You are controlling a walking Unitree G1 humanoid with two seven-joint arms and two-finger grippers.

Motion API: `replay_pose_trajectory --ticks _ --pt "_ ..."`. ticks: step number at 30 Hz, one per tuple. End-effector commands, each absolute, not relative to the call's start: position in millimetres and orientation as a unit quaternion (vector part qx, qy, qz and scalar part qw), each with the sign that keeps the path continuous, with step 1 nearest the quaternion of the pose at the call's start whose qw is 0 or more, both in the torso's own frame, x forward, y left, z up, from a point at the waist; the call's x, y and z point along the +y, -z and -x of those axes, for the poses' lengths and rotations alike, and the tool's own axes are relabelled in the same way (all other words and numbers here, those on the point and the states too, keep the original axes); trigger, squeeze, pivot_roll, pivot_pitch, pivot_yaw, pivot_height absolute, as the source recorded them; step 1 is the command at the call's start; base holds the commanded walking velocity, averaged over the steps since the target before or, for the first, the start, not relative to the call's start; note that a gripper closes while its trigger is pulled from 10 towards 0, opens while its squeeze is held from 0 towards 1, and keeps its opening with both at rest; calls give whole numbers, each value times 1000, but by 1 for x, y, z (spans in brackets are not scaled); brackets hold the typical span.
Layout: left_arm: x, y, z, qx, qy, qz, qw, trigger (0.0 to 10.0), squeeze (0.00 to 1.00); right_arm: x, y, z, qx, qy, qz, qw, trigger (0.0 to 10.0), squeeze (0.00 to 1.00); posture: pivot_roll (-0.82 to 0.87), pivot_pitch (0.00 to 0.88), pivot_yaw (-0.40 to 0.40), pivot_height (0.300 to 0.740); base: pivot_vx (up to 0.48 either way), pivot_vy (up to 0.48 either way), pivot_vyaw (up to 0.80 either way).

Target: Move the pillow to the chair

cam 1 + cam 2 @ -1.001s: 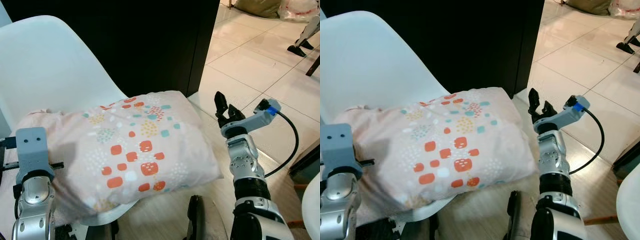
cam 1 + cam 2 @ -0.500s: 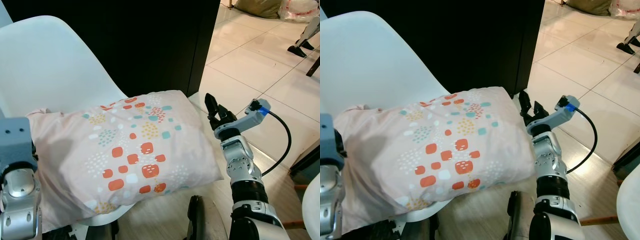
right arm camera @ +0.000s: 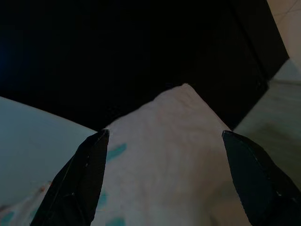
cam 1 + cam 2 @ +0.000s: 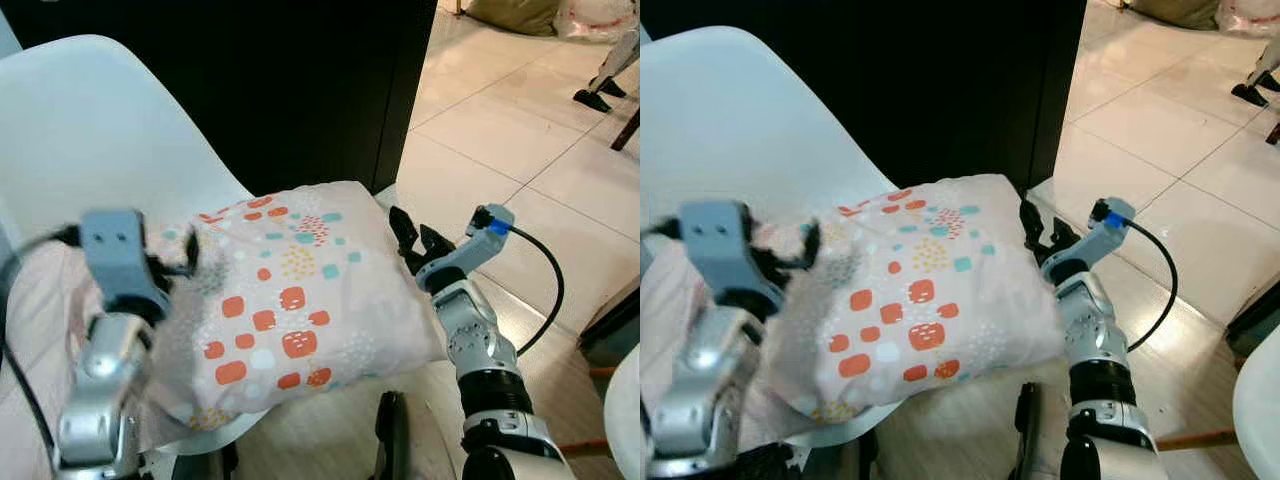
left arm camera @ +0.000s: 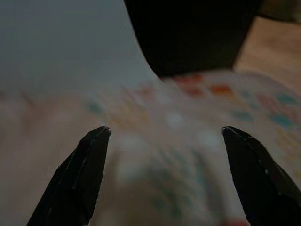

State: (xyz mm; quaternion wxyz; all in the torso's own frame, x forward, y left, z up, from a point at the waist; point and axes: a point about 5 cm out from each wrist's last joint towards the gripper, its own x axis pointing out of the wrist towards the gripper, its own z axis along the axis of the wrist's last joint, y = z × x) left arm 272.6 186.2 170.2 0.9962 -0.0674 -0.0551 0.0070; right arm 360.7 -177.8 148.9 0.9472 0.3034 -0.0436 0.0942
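The pale pink pillow [image 4: 290, 290] with orange, teal and yellow squares lies on the seat of the white chair [image 4: 90, 150]. My left gripper [image 4: 175, 262] is raised over the pillow's left part, blurred in the head views, and its wrist view shows the two black fingers [image 5: 84, 174] spread wide above the fabric. My right gripper [image 4: 412, 242] is open at the pillow's right edge, its fingers [image 3: 82, 179] standing just right of the pillow. Nothing is held in either gripper.
A black cabinet [image 4: 300, 80] stands behind the chair. Glossy white floor tiles [image 4: 520, 130] stretch to the right, with bags [image 4: 520, 12] and a furniture leg [image 4: 600, 95] far back. A dark box edge [image 4: 612, 335] sits low at the right.
My left arm has swung up and inward from beside the pillow to over its left part. My right gripper has moved left, closer against the pillow's right edge.
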Motion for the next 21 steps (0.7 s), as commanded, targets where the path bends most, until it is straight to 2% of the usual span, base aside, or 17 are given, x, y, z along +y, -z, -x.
replay_pose_trajectory --ticks 1,2,6,10,21 --pt "189 -163 -271 -40 -2 85 996 10000 0 -175 -147 -359 -38 -105 -298 948 10000 0 -11 134 15 555 0 0 0" --pt "185 -157 -270 -40 23 119 992 10000 0 -174 -146 -356 -49 -118 -299 946 10000 0 -13 126 15 555 0 0 0" --pt "177 -155 -271 -50 63 151 985 10000 0 -171 -146 -356 -48 -134 -290 946 10000 0 -16 120 17 575 0 0 0" --pt "166 -150 -277 -44 104 135 984 10000 0 -167 -144 -357 -47 -136 -287 947 10000 0 -24 108 27 595 0 0 0" --pt "154 -157 -297 -60 141 124 980 10000 0 -166 -141 -353 -50 -140 -288 946 10000 0 -40 93 43 640 0 0 0"
